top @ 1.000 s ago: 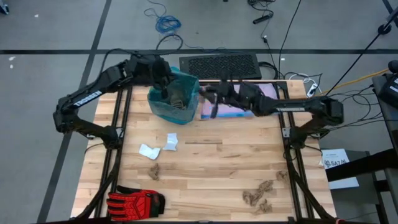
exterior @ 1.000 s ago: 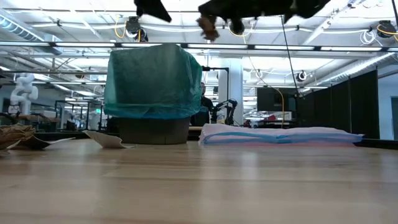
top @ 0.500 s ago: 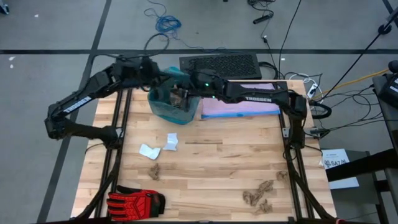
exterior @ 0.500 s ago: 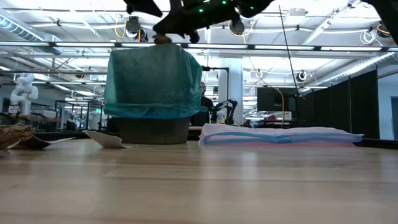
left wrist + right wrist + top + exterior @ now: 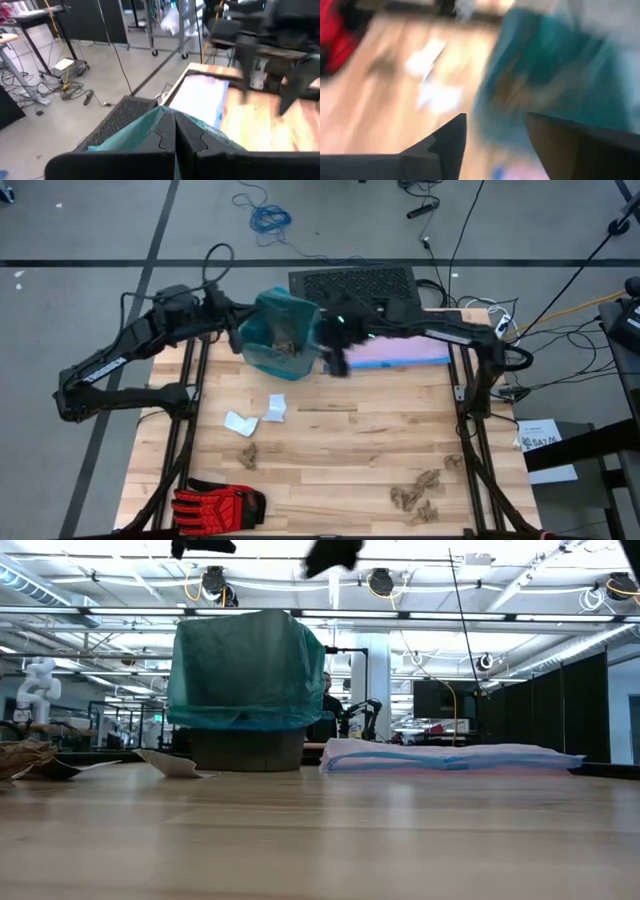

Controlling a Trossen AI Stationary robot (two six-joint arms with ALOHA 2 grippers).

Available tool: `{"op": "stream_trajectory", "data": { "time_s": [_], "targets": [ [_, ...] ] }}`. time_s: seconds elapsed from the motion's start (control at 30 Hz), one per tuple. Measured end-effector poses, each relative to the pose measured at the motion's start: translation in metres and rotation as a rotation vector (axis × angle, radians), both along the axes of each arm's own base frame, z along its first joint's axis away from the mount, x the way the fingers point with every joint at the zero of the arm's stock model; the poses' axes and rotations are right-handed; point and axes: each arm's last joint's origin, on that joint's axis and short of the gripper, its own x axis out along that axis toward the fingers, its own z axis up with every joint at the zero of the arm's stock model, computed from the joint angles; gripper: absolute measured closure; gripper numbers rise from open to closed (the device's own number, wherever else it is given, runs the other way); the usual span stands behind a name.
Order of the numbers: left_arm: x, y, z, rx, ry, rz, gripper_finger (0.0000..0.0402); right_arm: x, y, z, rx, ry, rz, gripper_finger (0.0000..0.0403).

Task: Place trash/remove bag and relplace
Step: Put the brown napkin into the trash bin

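Teal film of the bag (image 5: 283,330) looks light, limp and slippery, draped over its bin just beside the right hand (image 5: 334,352), whose fingers stand apart and empty. The left hand (image 5: 175,132), fingers together, hovers at the bag's rim. Pinch the rim, I judge.

The right gripper (image 5: 333,348), which held a brown scrap over the bag (image 5: 282,332) at upper centre, now sits open and empty at its right edge; the left gripper (image 5: 232,323) has pulled back leftward
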Motion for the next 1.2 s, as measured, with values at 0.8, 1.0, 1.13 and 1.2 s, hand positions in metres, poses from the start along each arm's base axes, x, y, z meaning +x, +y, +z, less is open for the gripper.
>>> {"op": "stream_trajectory", "data": {
  "time_s": [0.8, 1.0, 1.13, 1.2],
  "targets": [
    [-0.008, -0.010, -0.003, -0.083, -0.026, -0.041, 0.0402, -0.129, 0.267, -0.172, 0.615, 0.692, -0.133, 0.0193],
    [-0.007, -0.013, -0.003, -0.113, -0.031, -0.062, 0.0402, -0.148, 0.263, -0.219, 0.602, 0.720, -0.156, 0.0175],
    [-0.007, -0.014, -0.006, -0.129, -0.003, -0.062, 0.0402, -0.155, 0.256, -0.233, 0.562, 0.751, -0.161, 0.0175],
    [-0.007, -0.014, -0.008, -0.138, 0.014, -0.060, 0.0402, -0.157, 0.254, -0.236, 0.552, 0.759, -0.156, 0.0179]
  ]
}}
